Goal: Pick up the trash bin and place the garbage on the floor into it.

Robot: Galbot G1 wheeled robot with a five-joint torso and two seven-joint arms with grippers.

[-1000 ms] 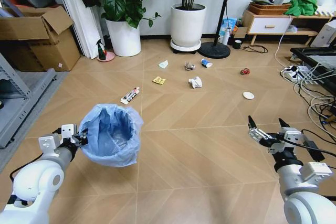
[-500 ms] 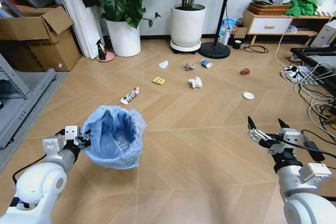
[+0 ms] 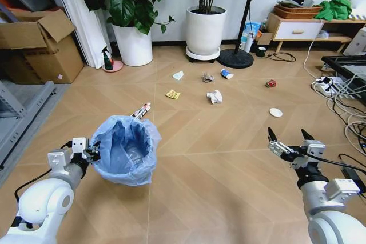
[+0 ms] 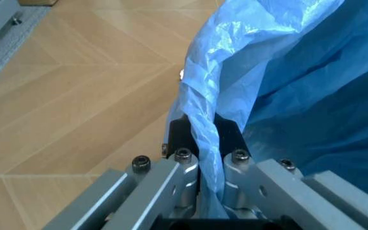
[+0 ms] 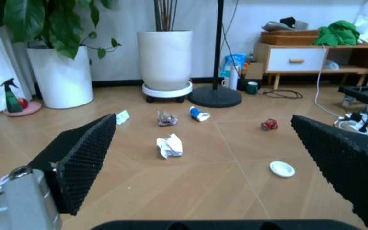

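The left end effector (image 3: pixel 91 154) is clamped on the trash bin (image 3: pixel 127 148) rim to carry it toward the garbage (image 3: pixel 215 96) scattered far ahead on the floor (image 3: pixel 217 187), while the right end effector (image 3: pixel 289 139) is spread wide, empty, ready for picking.

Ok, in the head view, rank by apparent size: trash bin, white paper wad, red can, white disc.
1. Trash bin, nearest the camera.
2. Paper wad.
3. White disc.
4. Red can.

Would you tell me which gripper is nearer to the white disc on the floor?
The right. The right gripper hangs open with the white disc a short way ahead of it. The left gripper is farther from the disc, clamped on the trash bin rim.
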